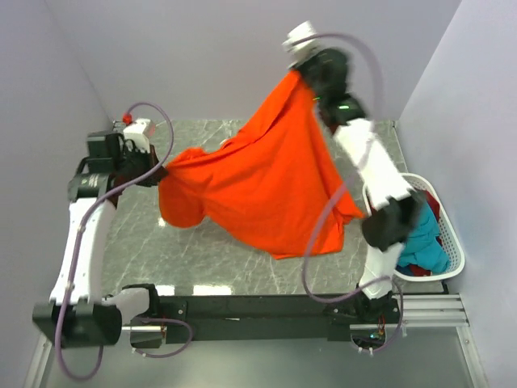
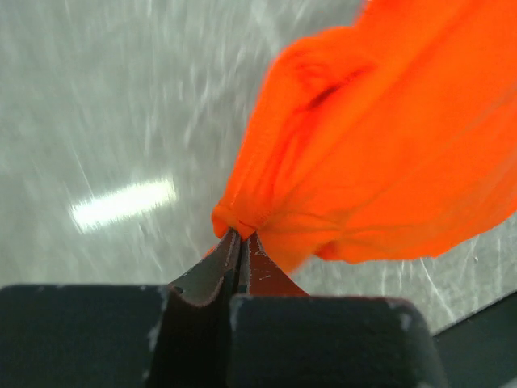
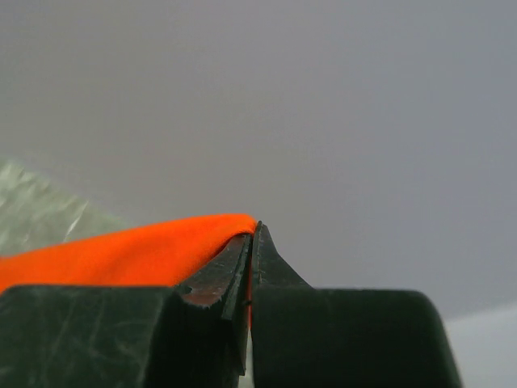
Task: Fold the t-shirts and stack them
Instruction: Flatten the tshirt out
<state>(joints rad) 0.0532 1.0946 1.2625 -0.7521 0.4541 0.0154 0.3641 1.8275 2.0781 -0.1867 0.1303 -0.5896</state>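
Left hand (image 1: 158,173) and right hand (image 1: 307,73), top view: both are clamped on the orange t-shirt (image 1: 266,178), which hangs stretched between them above the surface (image 1: 202,263), right end high. Other t-shirts (image 1: 424,242) lie in the basket (image 1: 454,250).
Left wrist view: jaws pinched on a small bunched corner.
Right wrist view: jaws shut on a thin edge; the hold looks shallow, though that is hard to judge.
Risk: tension pulls the cloth free and the shirt drops crumpled.

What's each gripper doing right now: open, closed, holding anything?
Left gripper: closed, pinching a bunched edge of the orange t-shirt.
Right gripper: closed, pinching another edge of the orange t-shirt.
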